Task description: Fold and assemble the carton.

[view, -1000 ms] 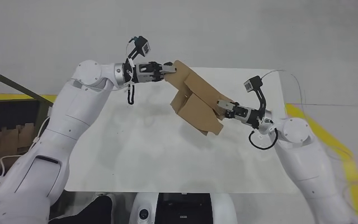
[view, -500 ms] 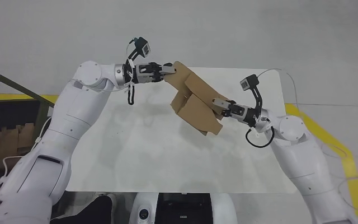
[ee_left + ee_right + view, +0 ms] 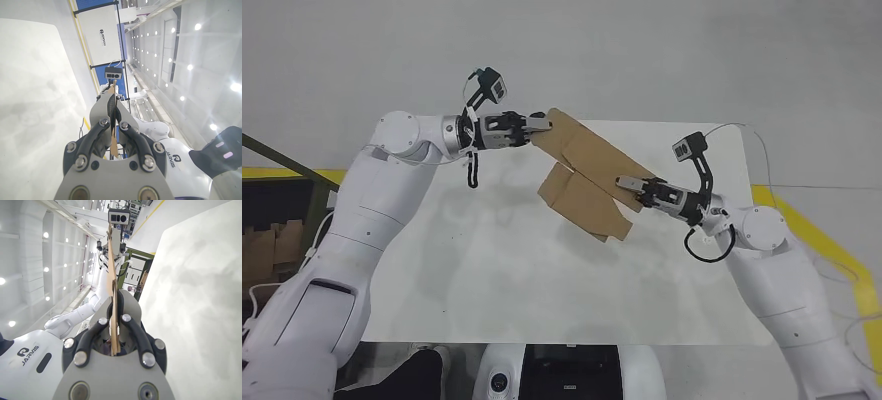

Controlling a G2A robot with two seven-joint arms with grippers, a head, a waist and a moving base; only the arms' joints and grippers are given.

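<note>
Brown carton (image 3: pixel 592 170) hangs between left end effector (image 3: pixel 542 123) and right end effector (image 3: pixel 626 183), each pointing inward, pinching an edge.

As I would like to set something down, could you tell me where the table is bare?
The near half of the table, from the carton to the near edge, is bare, as is its left side. The far middle is crowded: the left claw and right claw hold the carton there.

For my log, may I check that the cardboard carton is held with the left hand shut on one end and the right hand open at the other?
The right hand is not open: the right wrist view shows it shut on the cardboard carton. The left hand is shut on the other end, as you said.
</note>
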